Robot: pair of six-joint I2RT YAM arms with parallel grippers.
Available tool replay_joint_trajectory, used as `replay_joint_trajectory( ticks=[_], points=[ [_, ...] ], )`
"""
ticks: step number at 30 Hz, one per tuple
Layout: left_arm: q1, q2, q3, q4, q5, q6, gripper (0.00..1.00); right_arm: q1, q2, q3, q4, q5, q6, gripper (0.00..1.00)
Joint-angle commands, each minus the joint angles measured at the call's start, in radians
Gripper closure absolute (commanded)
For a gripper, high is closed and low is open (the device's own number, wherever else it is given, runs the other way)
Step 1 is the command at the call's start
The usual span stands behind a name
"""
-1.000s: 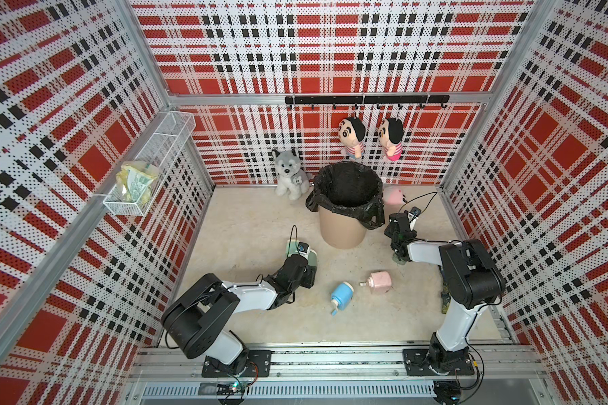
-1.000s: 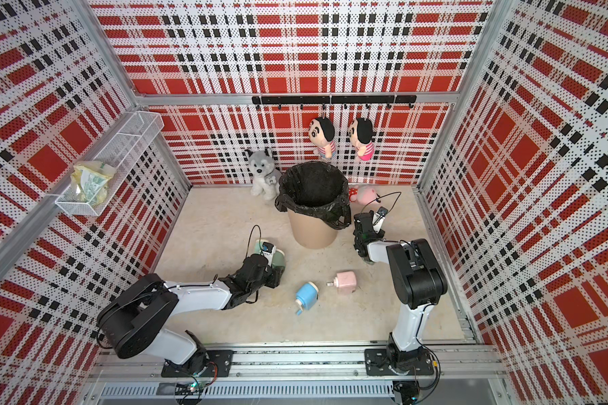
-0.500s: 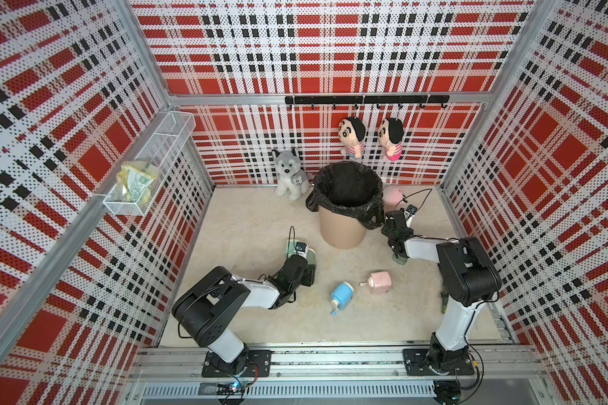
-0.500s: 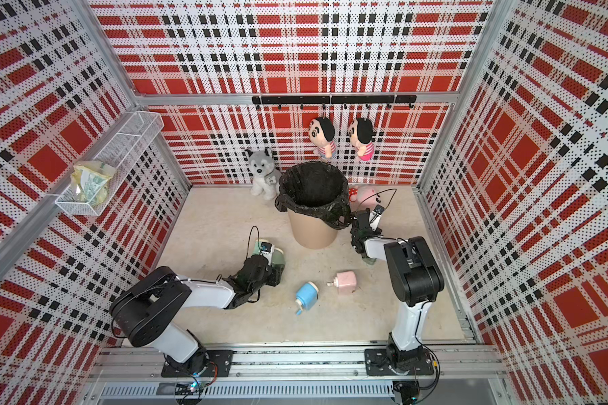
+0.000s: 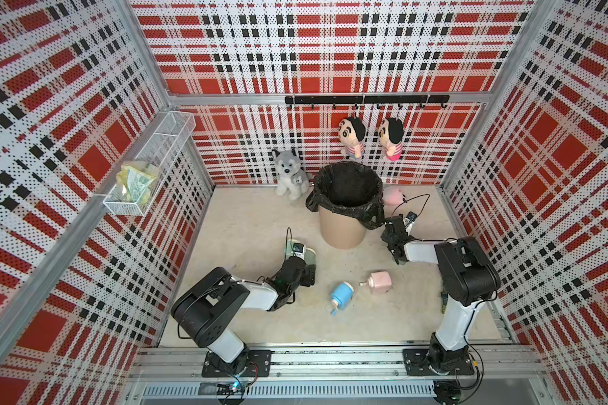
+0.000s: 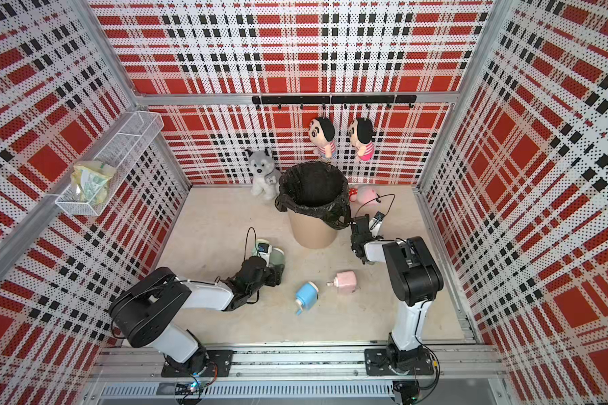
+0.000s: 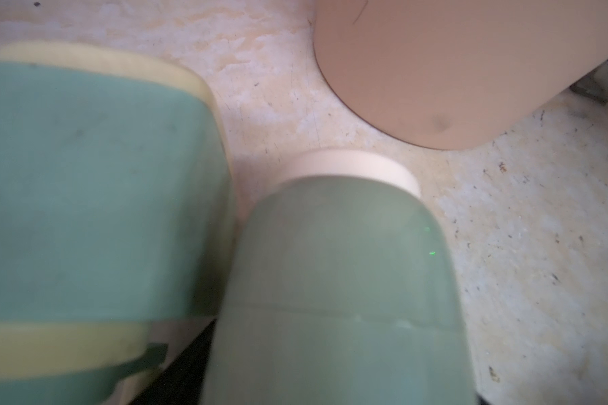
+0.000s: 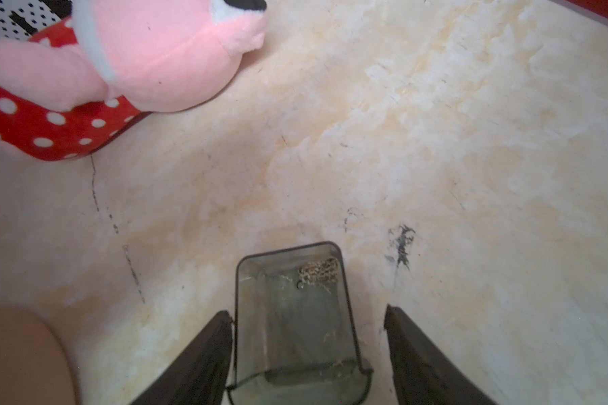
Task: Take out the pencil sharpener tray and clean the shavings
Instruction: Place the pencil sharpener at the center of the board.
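A clear green pencil sharpener tray (image 8: 292,315) lies on the floor with a clump of shavings (image 8: 318,271) at its far end. My right gripper (image 8: 306,309) is open and straddles it: one finger is against its side, the other stands clear. In both top views this gripper (image 5: 394,226) (image 6: 360,224) is low beside the bin. The green sharpener (image 5: 309,256) (image 6: 276,256) fills the left wrist view (image 7: 85,193), blurred. My left gripper (image 5: 309,274) is right at it; its jaws are hidden.
A tan bin with a black liner (image 5: 344,210) (image 7: 436,70) stands mid-floor. A blue sharpener (image 5: 341,296) and a pink one (image 5: 379,282) lie in front. A pink plush (image 8: 137,59) and a husky plush (image 5: 290,173) sit at the back wall.
The right gripper has shifted slightly toward the bin. The left arm's elbow has swung inward while its gripper stayed at the green sharpener.
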State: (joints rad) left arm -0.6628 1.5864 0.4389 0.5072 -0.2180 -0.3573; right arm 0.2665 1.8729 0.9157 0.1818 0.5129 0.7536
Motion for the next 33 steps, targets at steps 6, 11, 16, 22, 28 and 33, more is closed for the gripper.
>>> replay_joint_trajectory(
  ticks=[6, 11, 16, 22, 28, 33],
  points=[
    [-0.004, -0.082, -0.018, 0.007, -0.007, -0.005, 0.16, 0.008, -0.112, -0.014, 0.005, 0.004, -0.005, 0.22],
    [-0.018, -0.114, -0.011, -0.017, -0.01, -0.006, 0.1, 0.008, -0.212, -0.03, 0.0, 0.004, -0.027, 0.19],
    [-0.068, -0.261, 0.0, -0.114, -0.114, -0.007, 0.0, 0.008, -0.323, -0.067, -0.005, -0.018, -0.034, 0.17],
    [-0.135, -0.456, 0.041, -0.292, -0.216, -0.006, 0.02, 0.009, -0.472, -0.147, -0.02, -0.081, -0.037, 0.16],
    [-0.315, -0.526, 0.06, -0.398, -0.121, -0.007, 0.02, 0.012, -0.643, -0.222, -0.08, -0.185, -0.064, 0.16],
    [-0.486, -0.503, 0.052, -0.406, -0.12, -0.061, 0.02, 0.012, -0.746, -0.251, -0.133, -0.221, -0.081, 0.15]
  ],
)
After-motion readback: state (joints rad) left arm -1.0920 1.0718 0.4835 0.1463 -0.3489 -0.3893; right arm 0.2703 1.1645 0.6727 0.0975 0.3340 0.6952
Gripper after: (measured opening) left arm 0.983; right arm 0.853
